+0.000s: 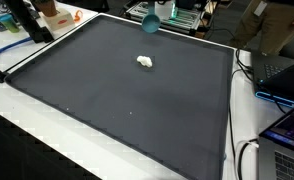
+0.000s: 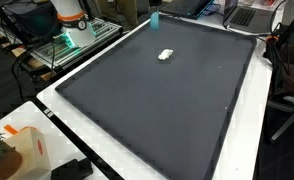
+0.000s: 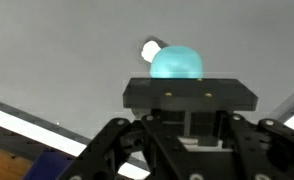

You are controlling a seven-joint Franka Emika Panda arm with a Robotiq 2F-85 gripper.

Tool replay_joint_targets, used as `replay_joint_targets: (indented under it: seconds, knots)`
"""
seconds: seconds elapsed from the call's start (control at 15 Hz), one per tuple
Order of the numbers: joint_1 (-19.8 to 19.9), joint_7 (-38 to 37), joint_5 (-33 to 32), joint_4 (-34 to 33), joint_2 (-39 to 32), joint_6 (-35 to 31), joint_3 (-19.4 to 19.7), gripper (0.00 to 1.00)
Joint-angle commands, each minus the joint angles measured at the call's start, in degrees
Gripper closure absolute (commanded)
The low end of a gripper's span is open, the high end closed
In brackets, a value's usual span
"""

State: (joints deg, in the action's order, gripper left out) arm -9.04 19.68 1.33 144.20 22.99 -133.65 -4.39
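Observation:
My gripper (image 1: 152, 9) is at the far edge of a large dark mat (image 1: 107, 100) and is shut on a small cyan rounded object (image 1: 150, 22), holding it well above the mat. In the wrist view the cyan object (image 3: 177, 62) sits right beyond the closed fingertips (image 3: 192, 98). A small white crumpled object (image 1: 145, 62) lies on the mat a short way from the gripper. It also shows in the wrist view (image 3: 149, 48) and in an exterior view (image 2: 165, 55), where the cyan object (image 2: 154, 19) is at the mat's far edge.
The mat (image 2: 167, 110) covers a white table (image 2: 57, 110). An orange and white item (image 2: 17, 145) and a black block (image 2: 72, 170) sit at a table corner. Laptops and cables (image 1: 282, 85) lie along one side. A white robot base (image 2: 72, 25) stands beside the mat.

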Motion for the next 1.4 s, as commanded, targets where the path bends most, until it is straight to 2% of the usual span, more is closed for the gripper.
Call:
replay_joint_targets:
  seconds: [0.0,0.27,0.33,0.47,0.53,1.0,1.33]
  knots:
    - [-2.1,9.6,0.0,-1.5,-4.8,-2.4,3.0,0.77]
    - [-2.8,22.3,2.6,-1.9,-8.0,-0.1,5.7,0.77]
    - [-1.6,16.7,0.7,-0.9,-6.9,-1.7,3.6,0.52]
    - [-1.4,20.2,1.5,-1.2,-8.1,-1.7,4.4,0.52]
    - [-1.4,20.8,1.6,-1.4,-8.4,-1.7,4.5,0.77]
    - [-1.5,18.9,-1.6,-0.8,-10.3,-9.2,1.8,0.77]
    - [-1.9,19.1,-1.1,-1.3,-13.1,-10.6,0.7,0.77]
